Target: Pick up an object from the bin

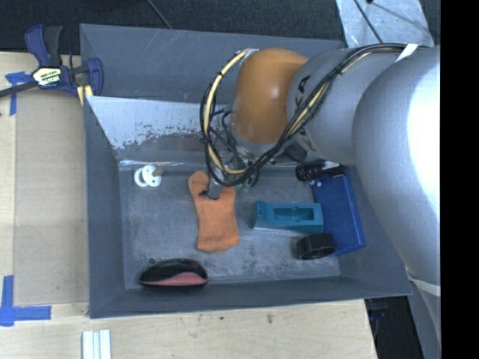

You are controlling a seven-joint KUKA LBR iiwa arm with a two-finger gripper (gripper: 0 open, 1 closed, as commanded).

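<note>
the thing nearest the claw was a soft orange fabric strip (pixel 217 226), long and rounded, lying flat on the floor of the grey metal bin (pixel 105 260) a little toward 9 o'clock from the floor's centre. its length ran from 12 o'clock to 6 o'clock. the upper end was narrower and bent slightly toward 11 o'clock, and the lower end was broader and blunt.

the silver-grey robot arm (pixel 374 111) came in from 3 o'clock as a thick barrel and ended in a rounded orange wrist cover (pixel 266 96) over the 12 o'clock side of the floor. yellow and black cables (pixel 217 126) looped round the cover's 9 o'clock side and hung down below it. the claw (pixel 215 191) pointed downward beneath them, its dark tip at the strip's upper end. whether it was open or closed could not be told, nor whether it had hold of the fabric.

at 3 o'clock from the strip, just beside it, lay a teal plastic block (pixel 288 216), and beyond that a flat dark blue box (pixel 343 208) with a small black wheel (pixel 314 246) at its lower end. a black and pink oval object (pixel 174 274) rested near the 7 o'clock corner. a small white ring-shaped piece (pixel 147 176) sat at 10 o'clock.
</note>
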